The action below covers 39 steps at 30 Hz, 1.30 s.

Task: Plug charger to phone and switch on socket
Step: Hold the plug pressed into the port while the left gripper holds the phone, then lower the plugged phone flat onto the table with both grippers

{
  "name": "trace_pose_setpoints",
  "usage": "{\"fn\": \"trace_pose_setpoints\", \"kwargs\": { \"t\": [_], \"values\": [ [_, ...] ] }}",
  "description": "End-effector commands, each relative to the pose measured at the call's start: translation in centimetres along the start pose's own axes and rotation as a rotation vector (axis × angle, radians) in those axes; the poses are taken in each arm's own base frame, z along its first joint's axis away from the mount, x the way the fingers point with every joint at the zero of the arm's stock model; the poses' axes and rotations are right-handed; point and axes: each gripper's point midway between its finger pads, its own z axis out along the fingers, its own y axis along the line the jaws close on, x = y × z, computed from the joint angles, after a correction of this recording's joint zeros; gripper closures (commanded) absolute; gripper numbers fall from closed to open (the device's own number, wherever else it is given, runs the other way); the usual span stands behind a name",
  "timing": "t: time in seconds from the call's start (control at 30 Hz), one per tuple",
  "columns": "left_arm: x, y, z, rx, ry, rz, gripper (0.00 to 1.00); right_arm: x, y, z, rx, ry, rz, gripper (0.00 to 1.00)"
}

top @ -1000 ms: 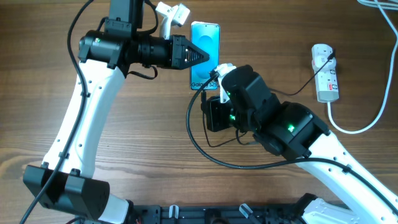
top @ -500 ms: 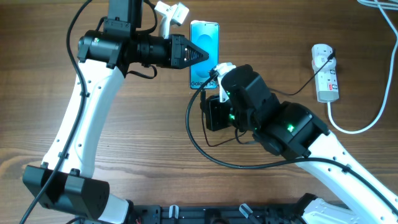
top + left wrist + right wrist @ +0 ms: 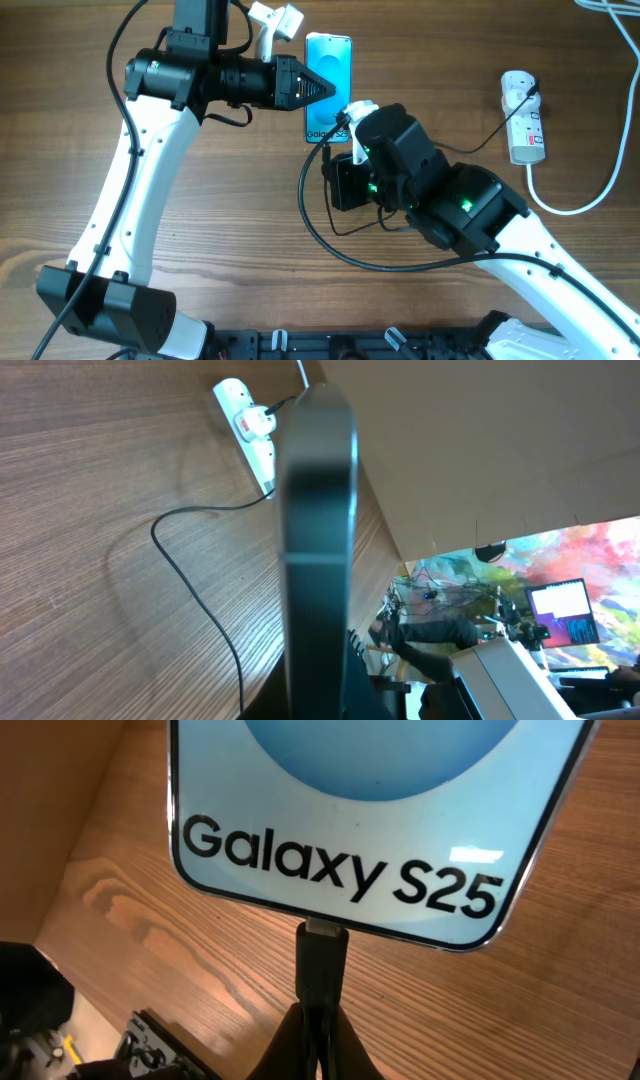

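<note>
The phone is held above the wooden table with its cyan screen up; "Galaxy S25" reads at its near end. My left gripper is shut on the phone at its left edge, and the left wrist view shows the phone edge-on. My right gripper is shut on the charger's connector tip, which meets the phone's bottom edge. The thin black cable loops under my right arm. Its black plug sits in the white socket at the right, which also shows in the left wrist view.
The socket's thick white lead curves off to the right edge. Another white cable crosses the far right corner. The black charger cable trails across the wood between socket and phone.
</note>
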Motion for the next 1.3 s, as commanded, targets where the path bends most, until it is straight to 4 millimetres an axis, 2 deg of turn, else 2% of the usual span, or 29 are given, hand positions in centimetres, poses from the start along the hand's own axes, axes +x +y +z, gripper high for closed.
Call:
{"fn": "trace_pose_setpoints", "kwargs": {
  "t": [0.0,0.43,0.47,0.5,0.6,0.73,0.8,0.83,0.87,0.97,1.03,1.13,1.27],
  "values": [
    [0.2,-1.2,-0.1,0.048,0.008,0.031,0.96,-3.3,0.7,-1.8,0.006,-0.120,-0.032,0.96],
    [0.2,-1.2,-0.1,0.048,0.008,0.030,0.96,-4.5,0.5,-2.6,0.041,-0.170,-0.080,0.94],
    [0.2,-1.2,-0.1,0.048,0.008,0.030,0.96,-4.5,0.5,-2.6,0.041,-0.169,-0.080,0.90],
    [0.2,-1.2,-0.1,0.047,0.008,0.030,0.96,-4.4,0.5,-2.6,0.042,-0.167,-0.080,0.80],
    [0.0,-0.4,-0.1,0.001,-0.001,0.015,0.96,-3.8,0.5,-2.5,0.035,-0.137,-0.079,0.62],
    [-0.6,2.4,-0.4,-0.162,-0.040,-0.061,0.96,-1.8,-0.4,-2.3,0.066,-0.055,-0.071,0.36],
    [-0.5,5.2,-0.8,-0.311,-0.053,-0.085,0.96,-0.7,-1.1,-2.3,0.092,-0.006,-0.062,0.22],
    [0.2,7.4,-0.8,-0.400,-0.028,-0.129,0.96,0.1,-1.6,-2.4,0.115,0.025,-0.059,0.06],
    [0.7,7.9,-0.5,-0.404,-0.007,-0.151,0.96,0.3,-2.0,-2.4,0.129,0.033,-0.058,0.02],
    [2.3,10.1,1.3,-0.416,0.080,-0.224,0.96,0.5,-2.9,-2.2,0.177,0.040,-0.057,0.00],
    [3.6,11.8,3.8,-0.414,0.161,-0.256,0.96,0.9,-3.2,-1.5,0.188,0.062,-0.055,0.00],
    [4.5,13.9,6.6,-0.412,0.216,-0.269,0.96,1.9,-3.9,-0.4,0.214,0.113,-0.051,0.00],
    [5.1,17.4,9.0,-0.418,0.249,-0.297,0.96,3.2,-4.8,0.9,0.251,0.185,-0.045,0.00]
  ]
}}
